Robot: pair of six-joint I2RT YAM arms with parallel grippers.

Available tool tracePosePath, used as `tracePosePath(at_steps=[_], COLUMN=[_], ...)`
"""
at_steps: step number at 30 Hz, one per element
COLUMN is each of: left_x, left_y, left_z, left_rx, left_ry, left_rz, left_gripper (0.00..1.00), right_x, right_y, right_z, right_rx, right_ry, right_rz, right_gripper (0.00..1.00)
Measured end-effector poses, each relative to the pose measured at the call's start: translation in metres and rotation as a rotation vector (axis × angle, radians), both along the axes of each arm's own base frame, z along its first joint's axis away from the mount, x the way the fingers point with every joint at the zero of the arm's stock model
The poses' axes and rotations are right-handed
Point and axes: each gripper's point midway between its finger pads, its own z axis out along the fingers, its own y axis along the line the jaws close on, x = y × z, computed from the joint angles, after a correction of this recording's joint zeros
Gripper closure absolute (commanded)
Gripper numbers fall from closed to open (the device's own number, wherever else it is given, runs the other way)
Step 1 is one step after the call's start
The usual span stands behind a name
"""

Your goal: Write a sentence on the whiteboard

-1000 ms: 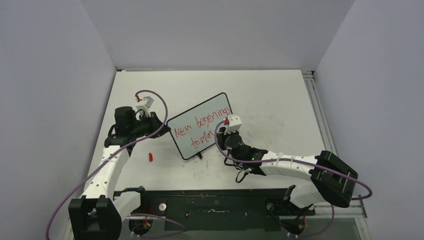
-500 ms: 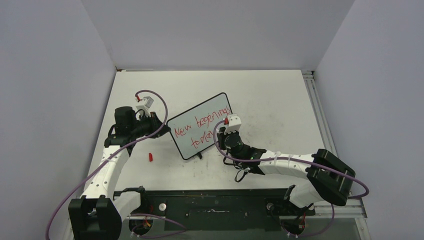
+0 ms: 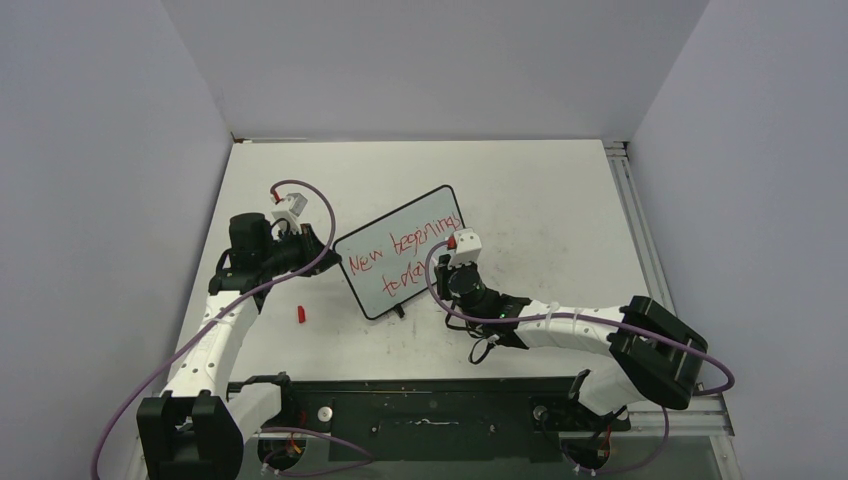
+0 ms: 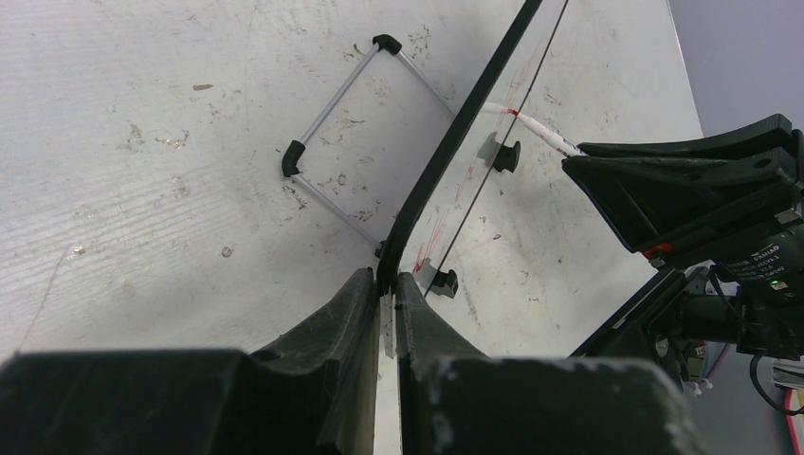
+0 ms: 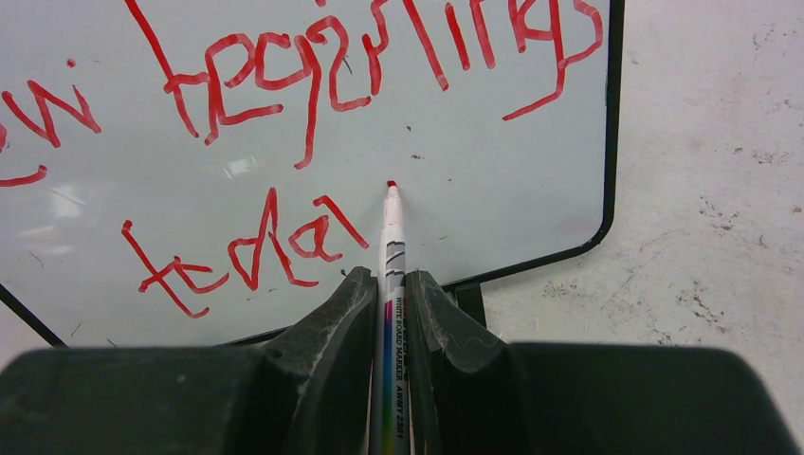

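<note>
Near edge: black rail (image 3: 430,410) with both arm bases bolted on. A small red piece (image 3: 300,314) lies on the bench (image 3: 560,200), near-left of the whiteboard (image 3: 400,262) and touching nothing; too small to identify. Left hand (image 4: 387,289) is closed, fingers pinched on the thin black frame at the whiteboard's left end, seen edge-on from the left wrist. Right hand (image 5: 389,284) is closed too, gripping a marker (image 5: 391,242) that sticks straight out between its fingers toward the board face. The marker's red tip is at the white surface, just right of and slightly above the last letter of the lower line; cannot tell if it actually touches. The whiteboard stands mid-bench between the two hands, set diagonally, left end nearer and right end farther, face toward the right arm. One black foot (image 5: 469,301) shows under its lower edge. The sentence (image 5: 313,66) is in red, two lines: upper reads roughly "New beginnings", lower shows "toda". A wire stand (image 4: 332,142) with black corners lies flat on the bench behind the board. Farther back are scuffed bench and grey walls.
</note>
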Motion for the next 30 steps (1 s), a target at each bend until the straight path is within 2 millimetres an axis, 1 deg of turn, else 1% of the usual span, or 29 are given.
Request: tracePosePath(at_steps=[8, 16, 25, 30], left_x=[0.000, 0.000, -0.001, -0.001], left_y=[0.000, 0.000, 0.000, 0.000], left_z=[0.000, 0.000, 0.001, 0.002], left_rx=[0.000, 0.000, 0.000, 0.000], left_ry=[0.000, -0.002, -0.004, -0.006], left_rz=[0.000, 0.001, 0.000, -0.001], left_gripper=[1.00, 1.00, 1.00, 1.00], right_x=[-0.005, -0.022, -0.050, -0.056], right_y=[0.005, 0.018, 0.030, 0.029], right_z=[-0.001, -0.012, -0.036, -0.043], right_rx=[0.003, 0.000, -0.013, -0.024], right_ry=[0.004, 0.025, 0.083, 0.103], right_rz=[0.013, 0.040, 0.084, 0.087], right_gripper=[0.95, 0.95, 0.95, 0.95])
